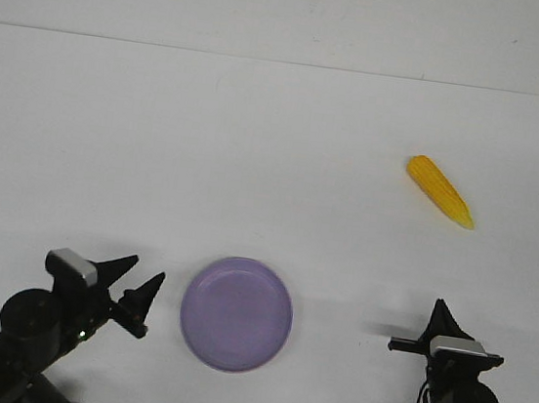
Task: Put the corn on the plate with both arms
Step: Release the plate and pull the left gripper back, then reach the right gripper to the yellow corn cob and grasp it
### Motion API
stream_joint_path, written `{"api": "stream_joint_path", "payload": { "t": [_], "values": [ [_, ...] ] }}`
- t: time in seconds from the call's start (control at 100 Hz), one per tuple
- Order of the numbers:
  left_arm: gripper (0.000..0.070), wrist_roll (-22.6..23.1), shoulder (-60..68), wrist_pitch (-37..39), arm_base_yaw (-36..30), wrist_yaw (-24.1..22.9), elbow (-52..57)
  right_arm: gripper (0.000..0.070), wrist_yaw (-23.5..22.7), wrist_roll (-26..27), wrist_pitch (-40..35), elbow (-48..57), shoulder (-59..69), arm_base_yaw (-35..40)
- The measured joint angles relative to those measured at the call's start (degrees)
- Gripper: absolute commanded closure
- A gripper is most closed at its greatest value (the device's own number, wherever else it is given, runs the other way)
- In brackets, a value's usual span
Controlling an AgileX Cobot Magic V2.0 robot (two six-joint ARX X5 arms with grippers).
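On the white table (109,143) a yellow-orange tapered corn cob (440,190) lies far on the right side, well apart from everything. A round lavender-purple plate (236,313) with raised rim sits near the front, empty. Just beside it on the left, the left black gripper (133,283) has its two pointed fingers apart. The right black gripper (439,326) points away; its fingers are together.

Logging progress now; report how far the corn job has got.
Nothing is done yet: the yellow-orange tapered corn cob lies on the white table, far from the empty round lavender plate. Neither the left gripper nor the right gripper holds anything. Picking and placing both remain.
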Motion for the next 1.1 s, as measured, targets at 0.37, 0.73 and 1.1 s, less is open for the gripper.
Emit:
{"api": "stream_joint_path", "payload": {
  "t": [0.37,0.73,1.1],
  "values": [
    [0.0318,-1.27,-4.70,0.44,0.00,0.04,-3.23,0.0696,-1.42,14.53,2.51,2.34,0.26,0.02],
    [0.0318,-1.33,-3.93,0.46,0.00,0.04,-3.23,0.0176,0.70,4.15,-5.79,35.71,30.05,0.00],
    [0.0318,-1.29,-3.93,0.46,0.00,0.02,-3.23,0.0106,2.01,-8.61,-14.99,64.67,80.96,-0.26]
  ]
}}
